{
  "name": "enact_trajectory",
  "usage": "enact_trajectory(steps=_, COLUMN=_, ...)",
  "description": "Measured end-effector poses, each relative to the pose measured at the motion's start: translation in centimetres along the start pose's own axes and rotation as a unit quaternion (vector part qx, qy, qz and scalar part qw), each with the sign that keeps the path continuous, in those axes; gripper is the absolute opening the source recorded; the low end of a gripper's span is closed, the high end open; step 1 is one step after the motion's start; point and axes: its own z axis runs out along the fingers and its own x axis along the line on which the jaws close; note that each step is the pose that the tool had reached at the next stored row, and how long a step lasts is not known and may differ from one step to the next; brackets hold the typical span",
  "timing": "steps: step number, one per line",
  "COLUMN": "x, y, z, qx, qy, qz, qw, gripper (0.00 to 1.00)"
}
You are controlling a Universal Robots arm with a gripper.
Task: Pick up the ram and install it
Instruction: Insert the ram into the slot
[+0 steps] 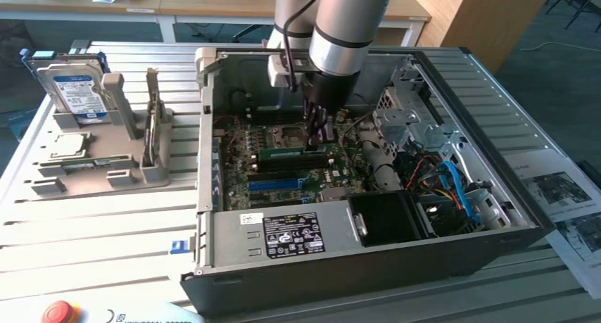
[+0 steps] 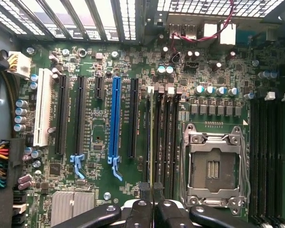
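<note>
The ram [image 1: 286,153] is a narrow green stick lying along the black memory slots of the motherboard [image 1: 272,136] inside the open computer case [image 1: 376,263]. My gripper [image 1: 319,141] reaches straight down into the case and is shut on the ram near its end. In the wrist view the ram [image 2: 151,142] shows edge-on as a thin line running away from my gripper [image 2: 152,191], in line with one of the black slots [image 2: 162,137] beside the empty processor socket [image 2: 213,166]. Whether it is pressed fully into the slot cannot be told.
A grey holder [image 1: 94,165] at the exterior view's left carries a hard drive [image 1: 80,91] and a silver processor chip [image 1: 66,146]. Inside the case are a blue slot [image 2: 115,118], the power supply [image 1: 281,235], drive bays and cables [image 1: 451,182]. Papers [image 1: 564,196] lie at the right.
</note>
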Motion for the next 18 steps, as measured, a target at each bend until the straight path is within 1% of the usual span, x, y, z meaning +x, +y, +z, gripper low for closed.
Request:
enact_trajectory(steps=6, x=0.02, y=-0.05, z=0.84, qx=0.0000, qy=0.0001, qz=0.001, qw=1.0000, gripper=0.12)
enact_trajectory(steps=10, x=0.02, y=-0.05, z=0.87, qx=-0.0001, qy=0.0001, qz=0.002, qw=1.0000, gripper=0.12)
enact_trajectory(steps=13, x=0.02, y=-0.05, z=0.91, qx=0.0000, qy=-0.0003, qz=0.011, qw=0.9999, gripper=0.12)
enact_trajectory(steps=18, x=0.02, y=-0.05, z=0.93, qx=0.0001, qy=-0.0005, qz=0.011, qw=0.9999, gripper=0.12)
